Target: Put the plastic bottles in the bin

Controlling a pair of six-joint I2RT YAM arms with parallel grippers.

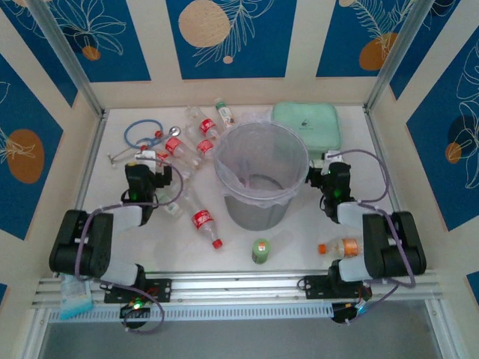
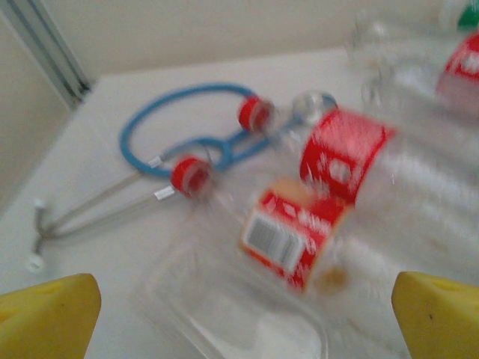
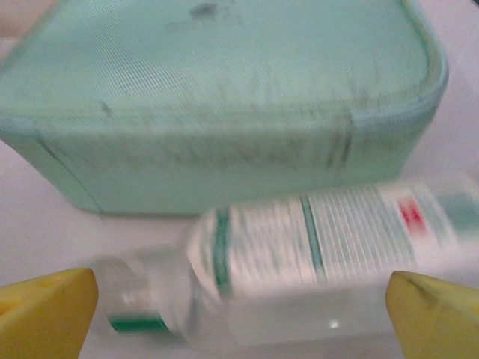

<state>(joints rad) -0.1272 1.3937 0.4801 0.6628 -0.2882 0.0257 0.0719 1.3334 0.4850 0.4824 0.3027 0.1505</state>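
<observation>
Blue-and-cream leaf panels wall in a white table [image 1: 299,228], and the bin [image 1: 258,209] stands dead centre, mouth open, far wider than anything going into it. Behind it on the right lies the mint case [image 1: 305,123], and that's where the right gripper [image 3: 239,318] is working: fingers spread wide, gripping nothing, with a white-and-green bottle [image 3: 329,243] lying crosswise between them, just in front of the case. I'd say the way to do it well is to settle over the labelled body rather than the neck and squeeze gently, since thin plastic may buckle and squirt free. Over on the other side, the left gripper [image 2: 243,314] is just as wide and empty, facing the red-labelled bottles [image 2: 344,153] beside a blue stethoscope [image 2: 161,123]. It's blurry here, so better to pick an outer bottle, clear of the tubing. An orange-capped bottle [image 1: 340,247] waits by the right base.
</observation>
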